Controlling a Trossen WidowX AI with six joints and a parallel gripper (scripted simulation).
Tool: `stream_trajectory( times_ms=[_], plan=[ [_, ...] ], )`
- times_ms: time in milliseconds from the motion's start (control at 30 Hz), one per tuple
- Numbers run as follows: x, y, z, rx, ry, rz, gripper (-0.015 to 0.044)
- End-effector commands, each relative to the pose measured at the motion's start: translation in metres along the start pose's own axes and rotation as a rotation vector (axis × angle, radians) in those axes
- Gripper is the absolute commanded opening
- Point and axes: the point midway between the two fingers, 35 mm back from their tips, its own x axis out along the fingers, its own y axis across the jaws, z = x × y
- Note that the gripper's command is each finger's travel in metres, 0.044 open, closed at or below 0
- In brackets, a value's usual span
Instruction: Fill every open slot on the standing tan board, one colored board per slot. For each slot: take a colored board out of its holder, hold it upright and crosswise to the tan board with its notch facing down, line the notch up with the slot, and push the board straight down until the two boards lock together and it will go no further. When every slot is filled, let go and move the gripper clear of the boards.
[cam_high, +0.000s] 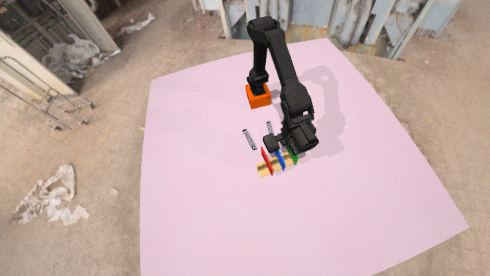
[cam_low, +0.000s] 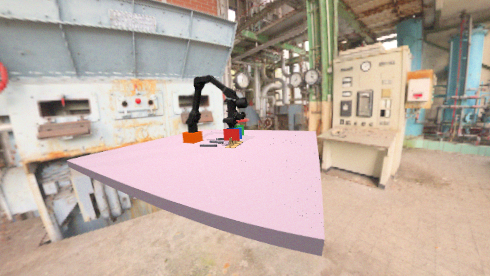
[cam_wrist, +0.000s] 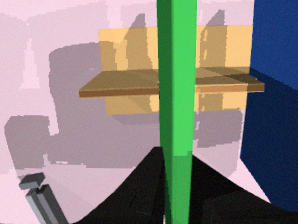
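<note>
Green board gripped edge-up above the slotted tan board: handling and grasp.

The green board (cam_high: 295, 159) (cam_low: 243, 130) (cam_wrist: 183, 75) is held upright in the gripper (cam_high: 292, 148) (cam_low: 233, 122) (cam_wrist: 166, 155), whose fingers are closed on its two faces. It lies crosswise to the tan board (cam_high: 262, 169) (cam_low: 234, 144) (cam_wrist: 120, 93), at the end beyond the blue board (cam_high: 281, 161) (cam_low: 240, 134) (cam_wrist: 275, 45); the red board (cam_high: 267, 162) (cam_low: 231, 134) stands on the blue board's other side. Whether the green notch has entered its slot cannot be told, as the notch is hidden.

Handling (judged): the green panel is probably light and stiff. Its smooth, flat faces might slip upward through the fingers if the slot resists, and a thin plate could pivot about a small contact patch. Breakage seems a lesser concern than jamming through tilt.

Grasp (judged): the upper part, centred along its length and pinched across the thickness, is the sound place to hold. It leaves the notch free and sends the downward push evenly into the joint. A hold near either end would invite rocking. The fingers should also be kept off the neighbouring blue board. Grey holders (cam_high: 249, 139) (cam_low: 208, 145) (cam_wrist: 37, 200) lie nearby.
</note>
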Motion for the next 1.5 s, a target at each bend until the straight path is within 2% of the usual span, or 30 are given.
stream_trajectory(
  times_ms=[0,1467],
  plan=[
    [0.0013,-0.0001,-0.0015,0.011,0.003,0.000,0.0000],
    [0.0079,-0.0003,0.0007,-0.016,0.003,0.000,0.0000]
  ],
)
